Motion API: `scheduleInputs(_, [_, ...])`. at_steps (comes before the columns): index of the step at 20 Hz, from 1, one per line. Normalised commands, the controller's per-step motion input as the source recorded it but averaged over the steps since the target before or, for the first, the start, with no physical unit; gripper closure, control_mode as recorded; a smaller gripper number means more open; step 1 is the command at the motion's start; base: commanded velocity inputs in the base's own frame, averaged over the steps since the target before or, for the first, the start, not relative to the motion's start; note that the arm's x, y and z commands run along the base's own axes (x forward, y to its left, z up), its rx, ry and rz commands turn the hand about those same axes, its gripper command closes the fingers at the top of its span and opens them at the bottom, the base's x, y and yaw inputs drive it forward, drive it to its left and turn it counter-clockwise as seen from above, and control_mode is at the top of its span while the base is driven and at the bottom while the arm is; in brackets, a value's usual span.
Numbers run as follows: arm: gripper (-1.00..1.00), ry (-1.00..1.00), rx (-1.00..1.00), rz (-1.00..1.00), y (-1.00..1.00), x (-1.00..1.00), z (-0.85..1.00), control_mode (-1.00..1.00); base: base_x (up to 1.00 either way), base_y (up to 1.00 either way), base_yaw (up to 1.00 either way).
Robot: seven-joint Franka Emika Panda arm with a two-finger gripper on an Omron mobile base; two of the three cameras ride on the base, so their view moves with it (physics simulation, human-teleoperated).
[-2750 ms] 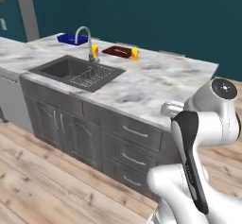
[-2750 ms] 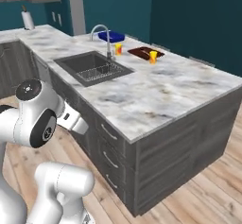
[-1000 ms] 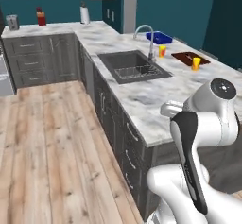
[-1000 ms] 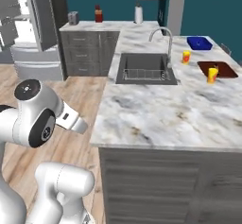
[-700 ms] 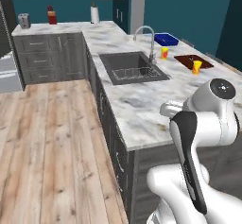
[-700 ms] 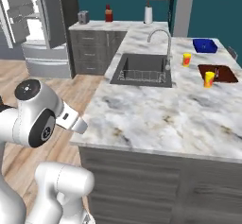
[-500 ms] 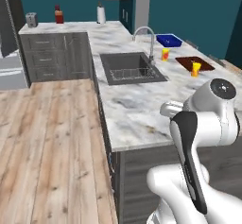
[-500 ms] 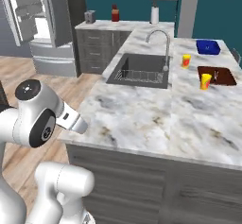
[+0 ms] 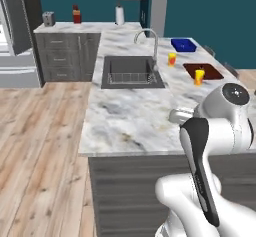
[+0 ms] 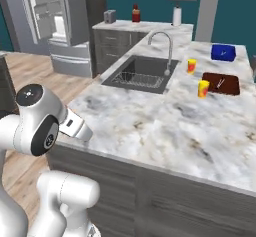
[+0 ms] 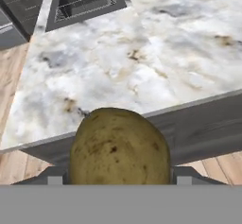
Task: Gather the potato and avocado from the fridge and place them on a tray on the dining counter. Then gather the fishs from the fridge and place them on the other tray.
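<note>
A brown speckled potato (image 11: 120, 147) sits right at the bottom of the hand view, with my gripper (image 11: 120, 178) shut on it; it hides most of both fingers. Ahead of it lies the near end of the dining counter (image 11: 118, 62), (image 9: 130, 116), (image 10: 165, 126). The blue tray (image 9: 183, 44), (image 10: 223, 52) rests at the counter's far end. The dark reddish-brown other tray (image 9: 202, 71), (image 10: 221, 83) lies nearer, on the right. The fridge (image 10: 55, 21), (image 9: 12, 31) stands far left with a door open. The avocado and the fishs are out of view.
An inset sink (image 9: 131, 72), (image 10: 140, 74) with a faucet (image 9: 150, 38) takes up the counter's left middle. Two yellow cups (image 9: 172, 58), (image 9: 199, 76) stand beside the trays. A back counter (image 9: 75, 28) carries a red bottle, toaster and paper roll. Wood floor lies to the left.
The whole picture has shifted: the base has driven round the island, so the counter's short end now faces me and the trays lie straight ahead. The arm's pose looks unchanged.
</note>
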Motion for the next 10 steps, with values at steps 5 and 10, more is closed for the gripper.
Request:
scheduleInputs(5, [1.00,0.00,0.00,0.00,0.00,0.00,0.00,1.00,-0.30,-0.92,0.18])
scheduleInputs(10, [1.00,0.00,0.00,0.00,0.00,0.00,0.00,1.00,-0.34,-0.96,0.13])
